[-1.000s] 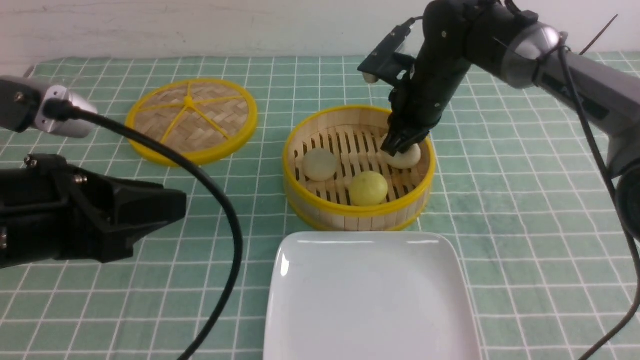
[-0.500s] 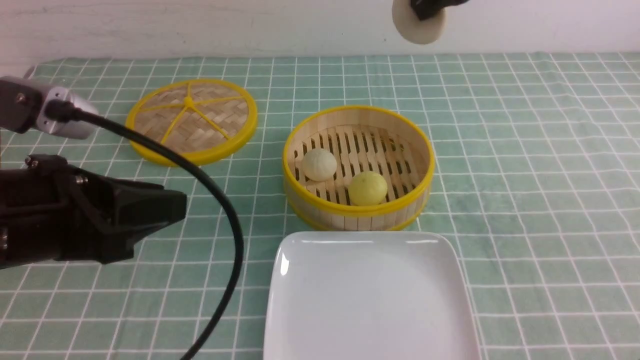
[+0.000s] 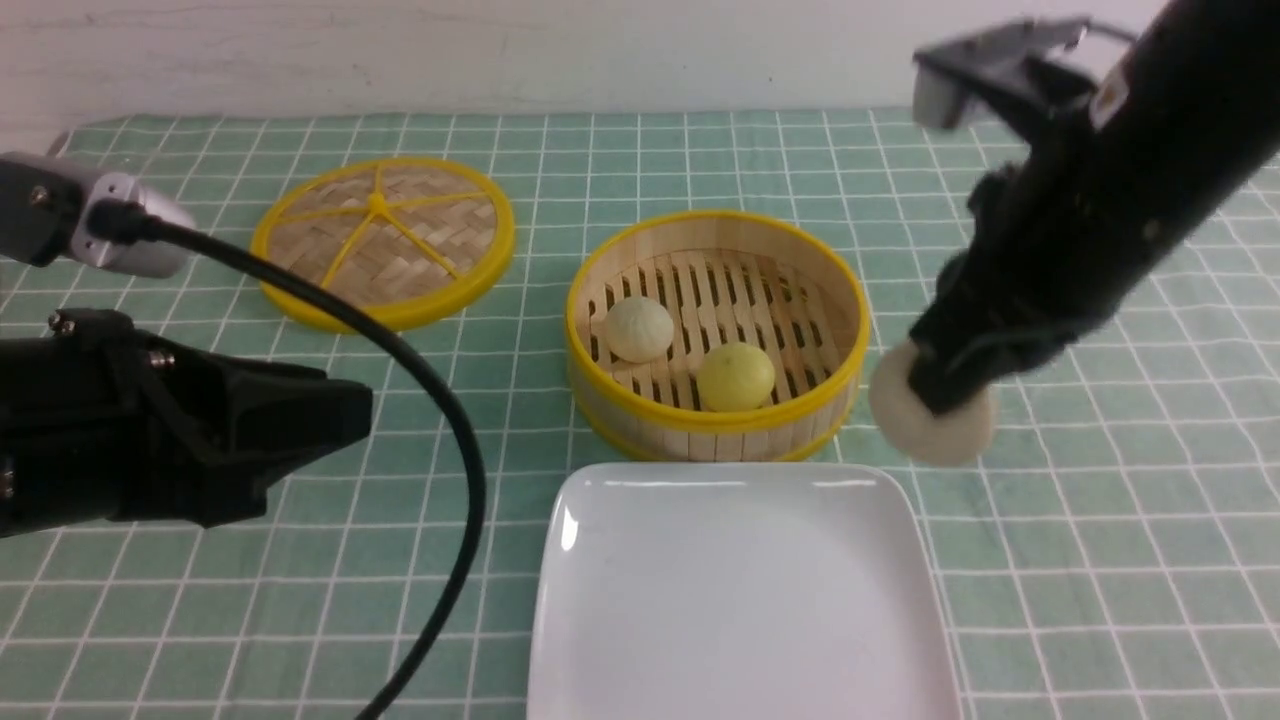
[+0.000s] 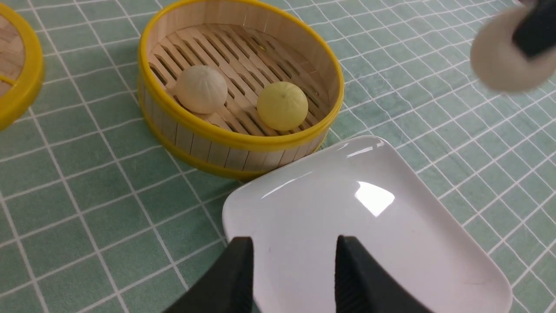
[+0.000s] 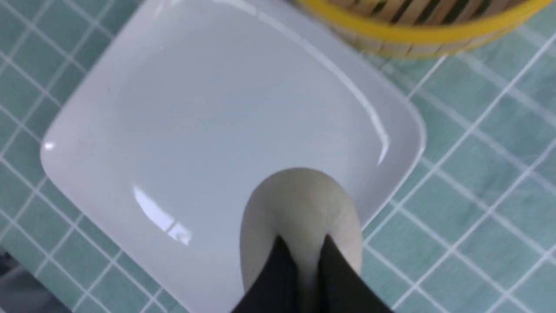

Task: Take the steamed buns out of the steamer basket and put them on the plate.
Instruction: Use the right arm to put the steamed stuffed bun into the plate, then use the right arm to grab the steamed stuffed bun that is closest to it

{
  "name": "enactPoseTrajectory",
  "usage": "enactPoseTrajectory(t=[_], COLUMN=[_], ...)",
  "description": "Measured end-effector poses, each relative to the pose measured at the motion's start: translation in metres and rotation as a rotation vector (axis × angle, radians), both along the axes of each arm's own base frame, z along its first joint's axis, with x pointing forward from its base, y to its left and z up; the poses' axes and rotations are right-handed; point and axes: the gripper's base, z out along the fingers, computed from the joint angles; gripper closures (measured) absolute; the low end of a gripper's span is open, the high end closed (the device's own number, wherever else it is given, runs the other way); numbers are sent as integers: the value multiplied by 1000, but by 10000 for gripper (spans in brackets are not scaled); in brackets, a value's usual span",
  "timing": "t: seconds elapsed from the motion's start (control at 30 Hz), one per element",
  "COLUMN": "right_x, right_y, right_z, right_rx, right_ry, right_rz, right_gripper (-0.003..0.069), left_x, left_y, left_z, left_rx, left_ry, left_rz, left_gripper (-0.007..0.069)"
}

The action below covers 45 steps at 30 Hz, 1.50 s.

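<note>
A pale bun (image 3: 935, 430) is gripped by the right claw (image 3: 930, 385), aloft beside the steamer basket (image 3: 715, 422), near a corner of the plate (image 3: 740, 600); it should be carried over the plate's middle and set down before release. The left claw (image 4: 293, 269) is held open, empty

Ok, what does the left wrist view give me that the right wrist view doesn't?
Only the left wrist view: the inside of the basket, with the cream bun and the yellow bun on its slats, an edge of the lid, and the left gripper, open and empty.
Only the right wrist view: a close look at the right gripper pinching the third bun near the plate's edge.
Both: the third bun, the plate, the basket's wall and the green checked cloth.
</note>
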Motion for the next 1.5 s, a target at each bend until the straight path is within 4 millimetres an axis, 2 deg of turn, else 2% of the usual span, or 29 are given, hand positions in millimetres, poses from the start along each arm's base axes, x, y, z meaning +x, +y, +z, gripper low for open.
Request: enactPoseTrajectory(t=[0.07, 0.1, 0.17, 0.23, 0.4, 0.67, 0.8, 0.9, 1.0, 1.03, 1.1, 1.17, 1.23, 1.3, 1.33, 1.37, 1.5], right_x=[1, 0, 7, 11, 25, 34, 35, 34, 33, 33, 34, 36, 40, 44, 45, 48, 53], right_y=[2, 1, 3, 4, 10, 13, 14, 14, 14, 14, 16, 18, 20, 23, 23, 25, 28], right_z=[-36, -41, -72, -83, -98, -124, -128, -128, -127, -127, -120, -113, -97, -71, -70, -49, -11], right_rx=[-2, -9, -16, -18, -4, -30, -36, -44, -45, -45, -29, -21, -2, 27, 29, 52, 95], right_ry=[25, 40, 8, -14, -104, -64, -58, -69, -57, -55, -34, -40, -71, -136, -140, -189, -267], right_rz=[9, 12, 23, 40, 63, 71, 82, 129, 151, 152, 142, 143, 146, 151, 150, 149, 142], right_gripper=[634, 634, 634, 634, 634, 632, 612, 550, 417, 406, 277, 221, 179, 159, 159, 158, 188], left_x=[0, 0, 0, 0, 0, 0, 0, 0, 0, 0, 0, 0, 0, 0, 0, 0, 0], left_y=[0, 0, 0, 0, 0, 0, 0, 0, 0, 0, 0, 0, 0, 0, 0, 0, 0], left_z=[0, 0, 0, 0, 0, 0, 0, 0, 0, 0, 0, 0, 0, 0, 0, 0, 0], left_rx=[-1, -1, -1, -1, -1, -1, -1, -1, -1, -1, -1, -1, 1, 3, 4, 5, 7], left_ry=[0, 0, 0, 0, 0, 0, 0, 0, 0, 0, 0, 0, 0, 0, 0, 0, 1], left_rz=[0, 0, 0, 0, 0, 0, 0, 0, 0, 0, 0, 0, 0, 0, -1, -1, -1], left_gripper=[332, 332, 332, 333, 332, 332, 332, 332, 332, 332, 332, 332, 332, 332, 332, 332, 332])
